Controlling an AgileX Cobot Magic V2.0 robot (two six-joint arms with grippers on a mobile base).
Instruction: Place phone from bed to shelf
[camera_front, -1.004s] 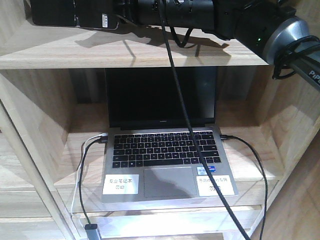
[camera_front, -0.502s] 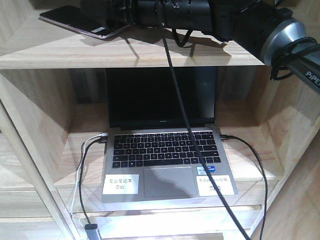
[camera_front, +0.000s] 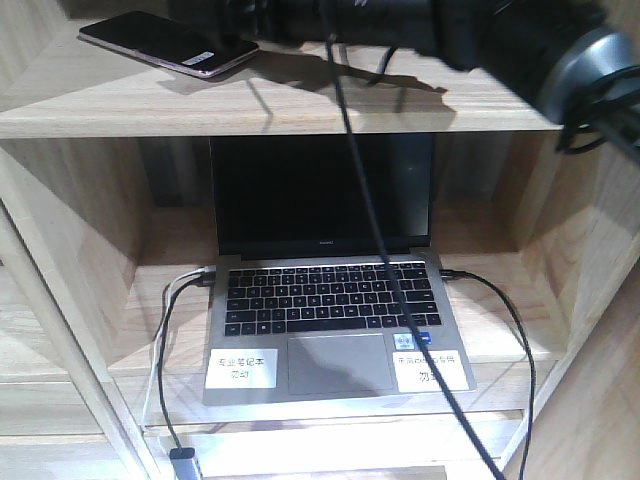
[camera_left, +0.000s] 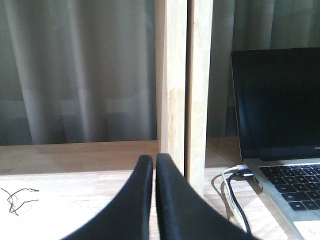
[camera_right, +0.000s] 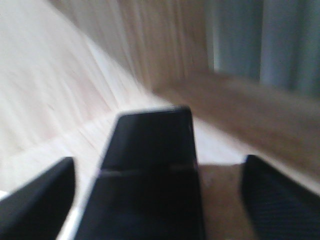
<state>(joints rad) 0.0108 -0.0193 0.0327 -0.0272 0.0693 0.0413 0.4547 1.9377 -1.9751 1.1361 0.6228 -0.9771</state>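
On the pale shelf (camera_front: 270, 115) lies the glossy black, pink-edged phone (camera_front: 165, 43).

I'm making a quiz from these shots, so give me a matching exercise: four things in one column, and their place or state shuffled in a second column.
Things:
1. phone
2. laptop
3. left gripper
4. right gripper

Place or state:
A. shut, holding nothing
B. lid up, in the compartment below
C. open, fingers either side of the phone
D. lying flat on the upper board

Pairs: 1-D, 2-B, 3-A, 4-C
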